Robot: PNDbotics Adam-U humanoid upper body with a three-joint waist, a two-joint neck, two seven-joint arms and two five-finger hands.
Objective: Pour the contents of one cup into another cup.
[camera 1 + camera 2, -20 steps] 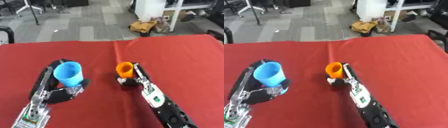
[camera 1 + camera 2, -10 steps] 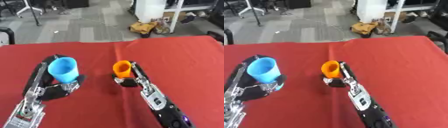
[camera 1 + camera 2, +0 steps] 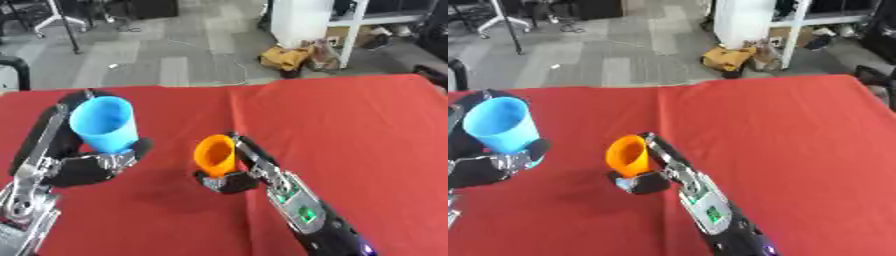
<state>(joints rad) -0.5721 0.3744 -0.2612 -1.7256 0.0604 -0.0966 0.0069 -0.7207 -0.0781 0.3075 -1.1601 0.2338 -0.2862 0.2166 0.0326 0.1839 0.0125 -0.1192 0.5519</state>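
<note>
Cups are sitting one in each hand above the red tabletop: two in all, one blue and one orange, and two hands working them. The left hand is grasping the blue cup, its fingers and thumb curling round the lower part of the wall while the open mouth is tipping slightly toward the camera. The right hand is grasping the orange cup, which is smaller and is leaning with its mouth turned toward the left, toward the blue one. The two cups are near each other but not touching, the blue one looking higher and well to the left. The orange cup's base is hanging above the cloth, and what either cup is carrying is not showing.

Both cups are looking like thin, smooth plastic, so they are probably light and a little slippery, and the walls are likely giving inward if squeezed near the rim. Taking hold low or at mid-height, where the wall is stiffer near the base, seems the safer choice, and it is keeping the rim free for pouring. Being so light, a cup could easily be twisting in the fingers as it tilts, so the pour is calling for a slow turn with one rim held over the other's mouth.
</note>
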